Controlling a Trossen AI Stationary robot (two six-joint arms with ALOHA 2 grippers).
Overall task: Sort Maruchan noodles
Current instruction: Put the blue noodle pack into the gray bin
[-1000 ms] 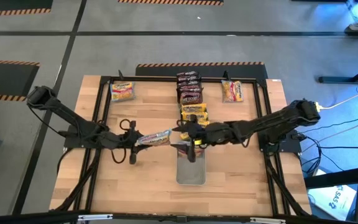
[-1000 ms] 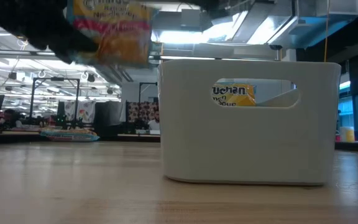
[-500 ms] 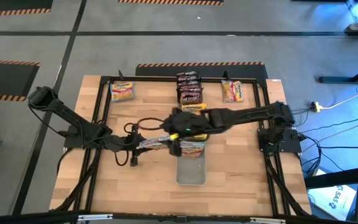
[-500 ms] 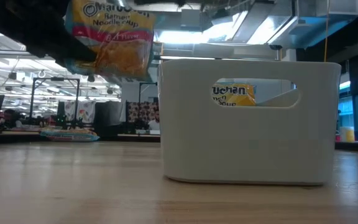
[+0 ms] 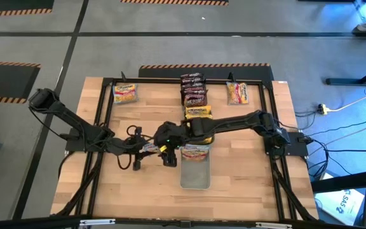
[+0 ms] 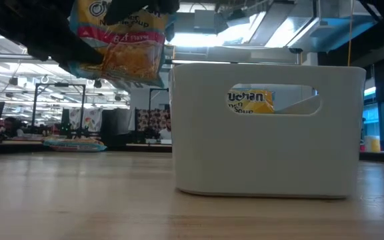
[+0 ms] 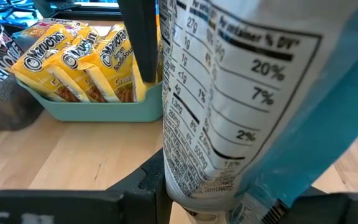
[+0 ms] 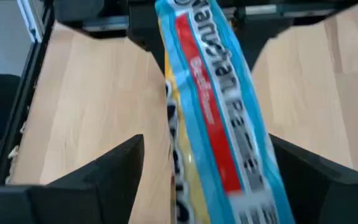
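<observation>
Left arm comes in from the desk's left edge; left gripper [image 5: 146,148] sits near desk centre, clamped narrow on one end of the held packet [image 5: 152,147], a pale pink-yellow Maruchan pack raised above the wood. In the low view the same pack [image 6: 115,40] hangs off the desk, label facing the camera, top partly cut off by dark arm parts. From above its long axis runs roughly left-right across the desk, free end pointing at the right arm. Left wrist view: nutrition-label back [image 7: 229,106] fills the right half of the shot, edges cut off.

Right gripper [image 5: 168,154] reaches across from the desk's right edge to the pack's free end, fingers spread wide either side of it; right wrist view shows the pack [image 8: 213,118] between both dark fingers [image 8: 98,180], gap visible, not pinching. Blurred, print only half readable.

Containers: clear tray [image 5: 195,166] just right of the grippers, toward the desk's front edge, one pinkish pack at its far end. Behind it a teal tray [image 7: 98,111] with yellow packs [image 7: 73,59] standing on edge. Dark red-brown packs [image 5: 194,89] in a row toward the back edge, tray under them hard to make out. Loose packs at back left [image 5: 125,93] and back right [image 5: 237,93]

Low view: white bin wall [image 6: 267,153], yellow pack showing through its handle slot
</observation>
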